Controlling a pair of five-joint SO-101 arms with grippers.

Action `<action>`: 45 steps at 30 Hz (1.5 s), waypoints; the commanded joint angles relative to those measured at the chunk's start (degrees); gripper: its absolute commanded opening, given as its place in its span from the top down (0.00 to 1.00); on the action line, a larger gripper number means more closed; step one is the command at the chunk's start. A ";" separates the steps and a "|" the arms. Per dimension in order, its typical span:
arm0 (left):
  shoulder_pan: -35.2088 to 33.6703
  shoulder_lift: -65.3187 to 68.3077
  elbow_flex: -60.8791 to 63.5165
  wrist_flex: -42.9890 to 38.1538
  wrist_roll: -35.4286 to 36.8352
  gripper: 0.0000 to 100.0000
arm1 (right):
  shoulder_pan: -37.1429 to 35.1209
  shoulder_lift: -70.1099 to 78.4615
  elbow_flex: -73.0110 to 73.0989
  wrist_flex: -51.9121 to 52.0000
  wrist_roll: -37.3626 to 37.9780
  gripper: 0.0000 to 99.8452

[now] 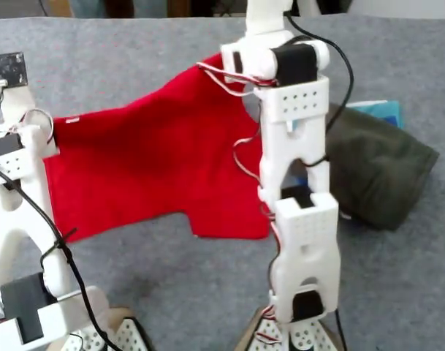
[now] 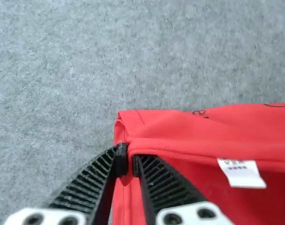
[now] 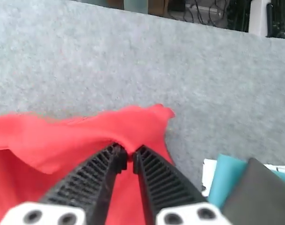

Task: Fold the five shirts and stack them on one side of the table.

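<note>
High view: the red shirt (image 1: 156,168) is held up by both grippers over the grey counter (image 1: 134,51). A folded dark green shirt (image 1: 375,172) rests over a teal garment (image 1: 383,110) to one side.

Left wrist view: the left gripper (image 2: 126,159) has its fingers clamped on the red shirt's folded corner, near a white label (image 2: 240,172).

Right wrist view: the right gripper (image 3: 128,157) has its fingers pinched together on a raised fold at the shirt's edge.

Left gripper (image 2: 129,159) pinched closed; right gripper (image 3: 129,157) likewise.
</note>
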 commanded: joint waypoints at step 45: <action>-1.10 -30.95 38.11 8.09 -18.99 0.97 | 4.04 -63.25 107.65 -8.88 5.01 0.99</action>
